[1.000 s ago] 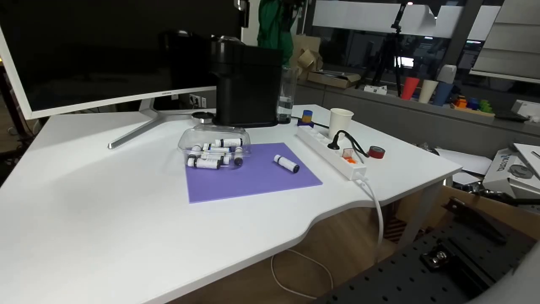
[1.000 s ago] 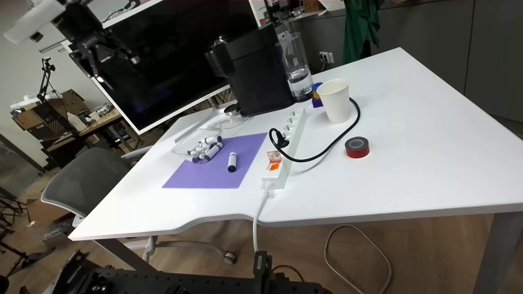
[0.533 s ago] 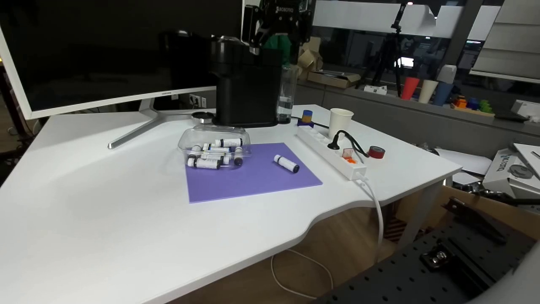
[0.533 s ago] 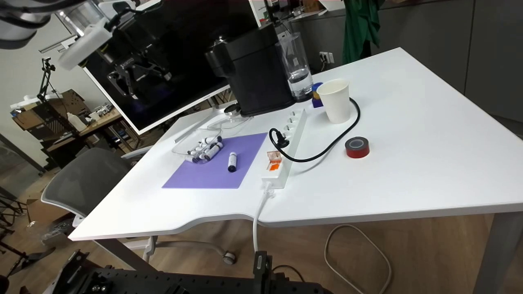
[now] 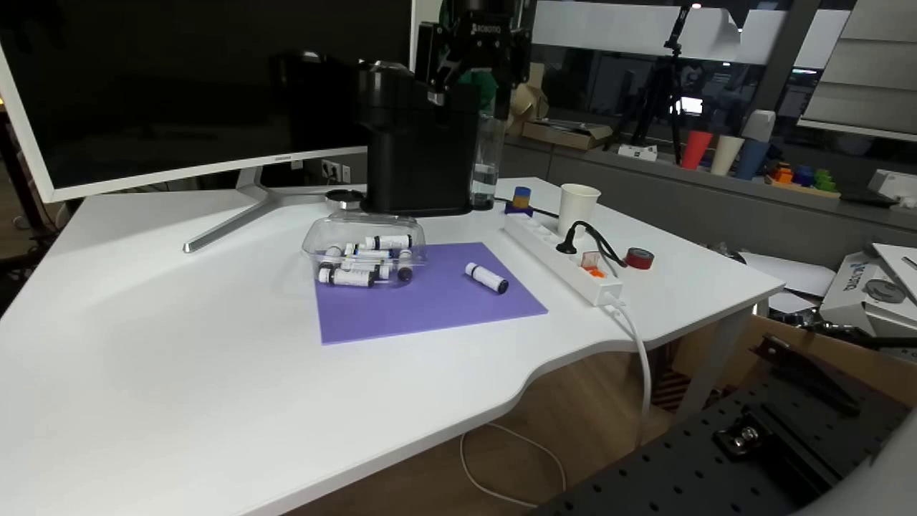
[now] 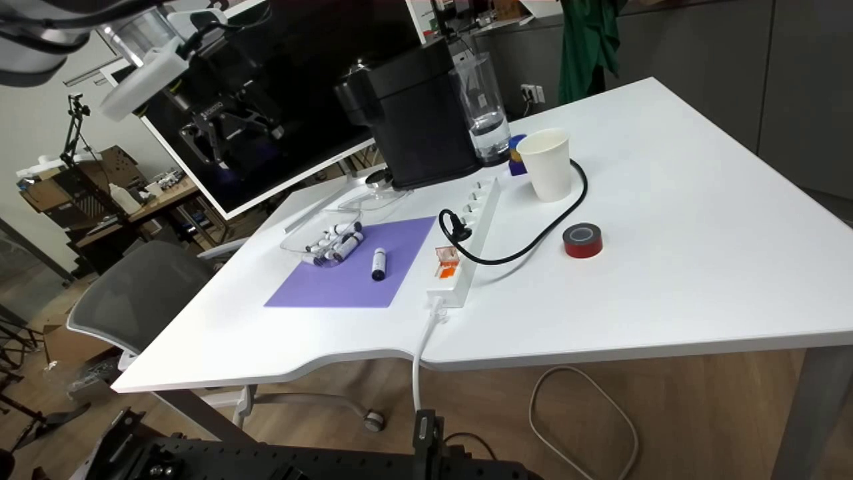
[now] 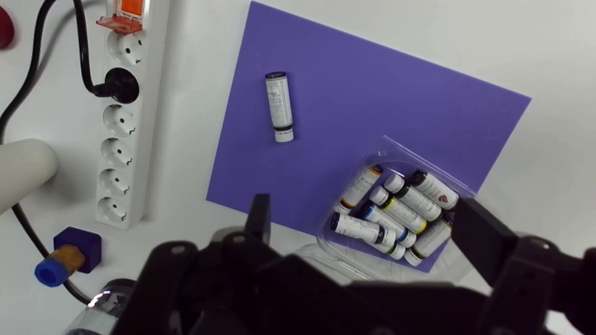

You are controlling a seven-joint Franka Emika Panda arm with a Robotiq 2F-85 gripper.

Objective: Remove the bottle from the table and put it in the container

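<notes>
Robotiq gripper (image 7: 365, 218), spread wide, high above a white desk (image 7: 535, 37). Wrist view, purple sheet (image 7: 372, 88) as clock face: white-capped bottle (image 7: 279, 103) lying on the sheet at 10 o'clock; clear plastic container (image 7: 341, 251) of similar bottles (image 7: 404, 214) at 5 o'clock, overlapping the sheet's edge; white power strip (image 7: 146, 116) beyond, at 9 o'clock.

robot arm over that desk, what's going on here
The robot's gripper hangs open above the desk, holding nothing. One small white bottle lies on its side on the purple sheet, not yet picked up. Several similar bottles lie in the clear container nearby, so the loose one presumably goes there too.
</notes>
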